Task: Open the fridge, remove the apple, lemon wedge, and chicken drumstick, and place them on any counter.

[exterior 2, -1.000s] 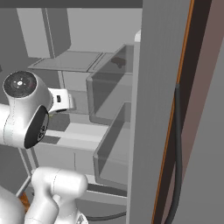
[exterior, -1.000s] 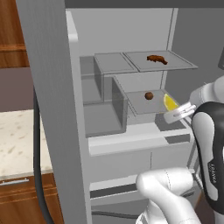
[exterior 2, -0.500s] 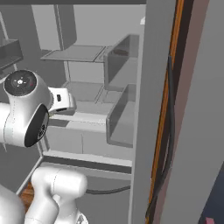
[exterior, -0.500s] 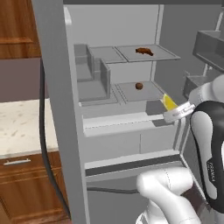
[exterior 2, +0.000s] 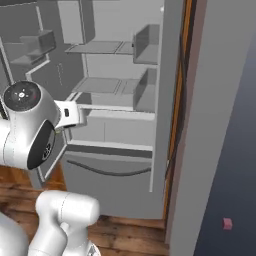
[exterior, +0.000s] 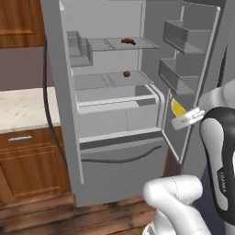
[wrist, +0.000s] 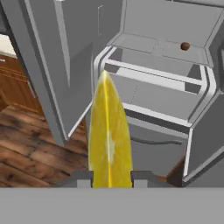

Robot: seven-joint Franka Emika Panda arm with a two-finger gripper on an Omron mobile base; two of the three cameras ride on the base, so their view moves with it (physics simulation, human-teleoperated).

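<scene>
fridge (exterior: 114, 137) open, apple (exterior: 127, 73) and chicken drumstick (exterior: 128, 41) shelved, lemon wedge (wrist: 109, 140) outside

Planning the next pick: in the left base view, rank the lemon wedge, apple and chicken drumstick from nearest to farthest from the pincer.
1. Lemon wedge: held in the pincer, outside the fridge by its right door.
2. Apple: on the fridge's middle shelf, up and left of the pincer.
3. Chicken drumstick: on the top shelf, above the apple, farthest away.
</scene>
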